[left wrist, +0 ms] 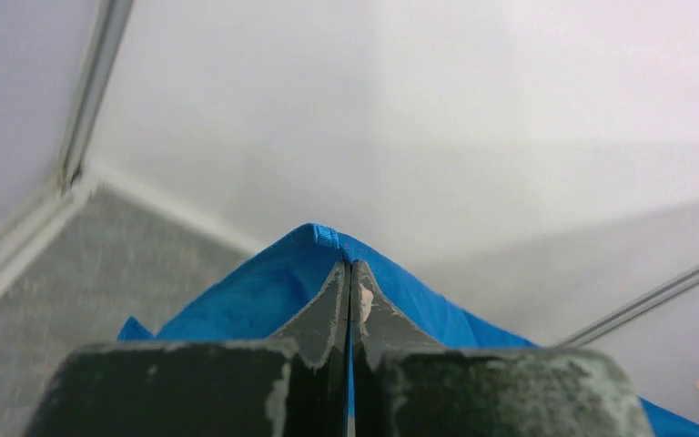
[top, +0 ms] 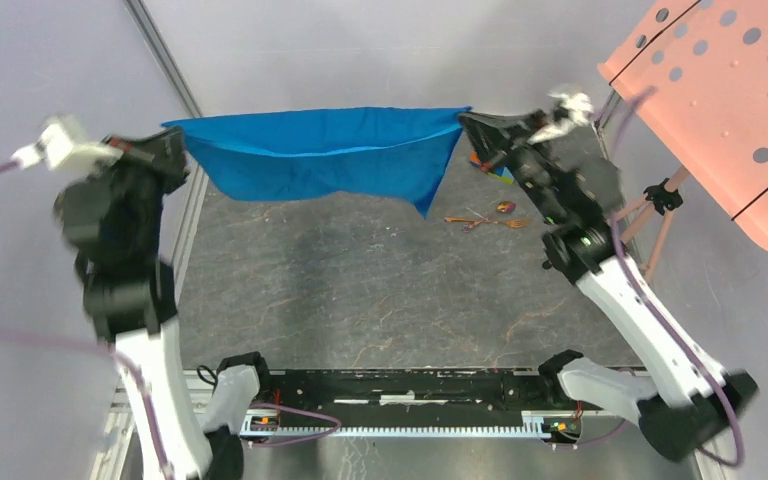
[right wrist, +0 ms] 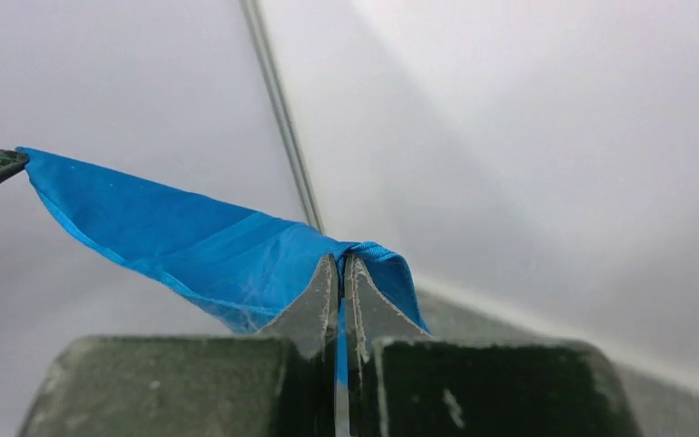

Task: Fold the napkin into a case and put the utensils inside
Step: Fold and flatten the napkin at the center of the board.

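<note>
there, grey mottled table (top: 360, 290) beneath hanging napkin (top: 320, 150); pale walls (top: 50, 60) around.

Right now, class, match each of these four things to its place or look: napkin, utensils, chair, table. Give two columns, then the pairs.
Column one:
1 napkin
2 utensils
3 chair
4 table

Column two:
A lying on the table's far right part
B pink, with round holes
C dark grey, marbled
D up in the air, stretched between the left gripper and the right gripper

Pairs: 1-D, 2-A, 3-B, 4-C
</note>
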Controlling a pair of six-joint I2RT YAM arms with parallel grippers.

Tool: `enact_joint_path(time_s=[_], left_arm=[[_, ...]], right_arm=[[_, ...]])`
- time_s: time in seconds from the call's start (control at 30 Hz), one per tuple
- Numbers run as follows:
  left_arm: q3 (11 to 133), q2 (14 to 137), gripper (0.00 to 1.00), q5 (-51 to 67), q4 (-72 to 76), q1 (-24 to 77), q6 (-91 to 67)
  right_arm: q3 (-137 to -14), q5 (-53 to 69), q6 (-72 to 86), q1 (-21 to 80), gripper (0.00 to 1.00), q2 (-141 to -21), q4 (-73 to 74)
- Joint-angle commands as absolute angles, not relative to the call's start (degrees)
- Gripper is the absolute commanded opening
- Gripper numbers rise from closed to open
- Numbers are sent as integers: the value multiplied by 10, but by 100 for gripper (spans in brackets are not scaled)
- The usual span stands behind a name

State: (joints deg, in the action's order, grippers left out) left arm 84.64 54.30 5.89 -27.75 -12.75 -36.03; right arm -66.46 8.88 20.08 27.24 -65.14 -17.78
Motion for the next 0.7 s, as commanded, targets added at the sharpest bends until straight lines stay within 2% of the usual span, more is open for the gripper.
enact_joint_path(time_s=[0.0,0.3,0.47,0.67], left_arm=[[872,446,2,2,-318,-129,-388],[983,365,2,-28,-340,-129,-358],[943,369,2,-53,-338,-129,-350],[843,429,2,-43,-260,-129,-369]], right_arm=[[-626,113,192,282,0,-559,-210],[-570,161,228,286,0,-427,-308],[-542,132,239,285,0,-435,-328],[-546,22,238,286,0,-525,-267]])
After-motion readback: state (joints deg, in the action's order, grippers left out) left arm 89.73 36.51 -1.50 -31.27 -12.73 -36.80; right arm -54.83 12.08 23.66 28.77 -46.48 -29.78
